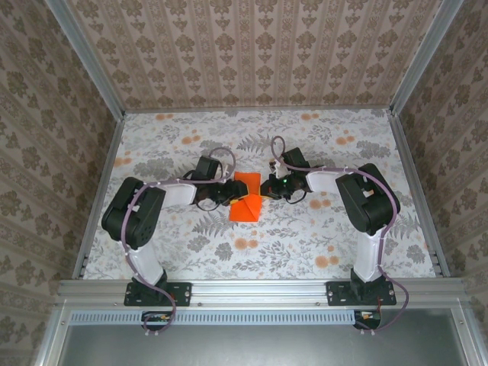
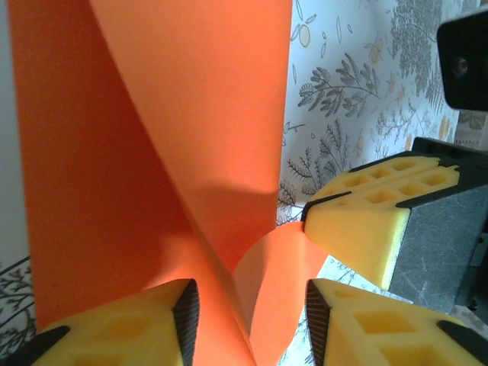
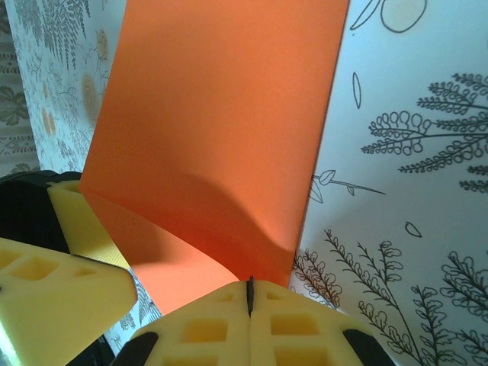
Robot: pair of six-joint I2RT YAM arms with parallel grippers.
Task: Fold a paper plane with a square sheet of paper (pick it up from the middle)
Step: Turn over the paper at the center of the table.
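Top view, near edge: both arm bases sit bolted on the aluminium rail (image 1: 259,288). The left arm (image 1: 137,217) and right arm (image 1: 370,202) lean inward over the floral table (image 1: 305,236), and their tips meet at mid-table.

Left fingers (image 1: 227,194): in the left wrist view the two yellow pads (image 2: 122,328) stand apart, with a curled fold of the square sheet of paper (image 2: 152,152) running down into the gap between them. The sheet is not pressed flat there; whether either pad touches it I cannot tell.

Right fingers (image 1: 267,188): in the right wrist view the pads (image 3: 305,328) are pressed together, seam closed, pinching the lower corner of the sheet (image 3: 221,137). The left wrist view shows one right pad (image 2: 366,221) touching the sheet's edge, just beyond the left pads.

Sheet (image 1: 245,202): bright orange, unmarked, held between the two sets of fingers at mid-table. It is partly bent. From above the nearer part reads as a triangle and the farther part as a small rectangle. In both wrist views it rises away from the pads with a soft crease across it.

Beyond: bare floral table, then patterned walls (image 1: 259,53).
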